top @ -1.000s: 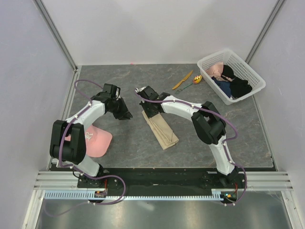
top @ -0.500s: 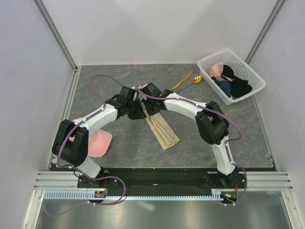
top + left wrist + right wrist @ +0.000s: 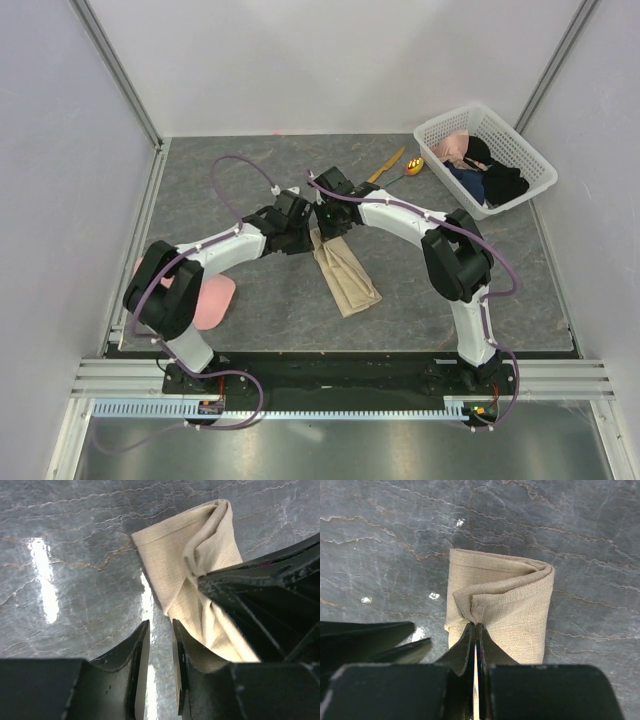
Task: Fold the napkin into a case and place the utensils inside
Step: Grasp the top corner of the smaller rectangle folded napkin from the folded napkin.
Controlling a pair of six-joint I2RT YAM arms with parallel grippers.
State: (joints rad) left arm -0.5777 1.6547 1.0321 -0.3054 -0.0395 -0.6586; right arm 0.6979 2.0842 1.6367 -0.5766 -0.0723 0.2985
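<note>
right fingers (image 3: 475,630): closed, pinching a raised pleat of the napkin's (image 3: 500,590) top layer, near its 12 o'clock end.
left fingers (image 3: 144,637): slightly apart, nothing between them; tips low over the bench (image 3: 75,555), just beside the napkin's 9 o'clock edge.
napkin position: mid-bench, folded into a narrow strip running 11 to 5 o'clock in the top view; far end rolled over, open like a pocket mouth.
napkin handling: light, soft, limp woven cloth. Layers will slide over each other and sag when lifted. My guess is the fold won't hold by itself, so pin one side while working the other.
grip point: hemmed edge or a pinched pleat of a single layer; a thick stack would likely slip.
utensils: orange knife (image 3: 383,168) and spoon (image 3: 408,170) lie on the bench at 1 o'clock from the napkin, well apart from it. Small, stiff metal, probably slick.
other: white basket (image 3: 530,160) of clothes at 2 o'clock; pink cap (image 3: 212,300) at 8 o'clock.
writing: none readable.
</note>
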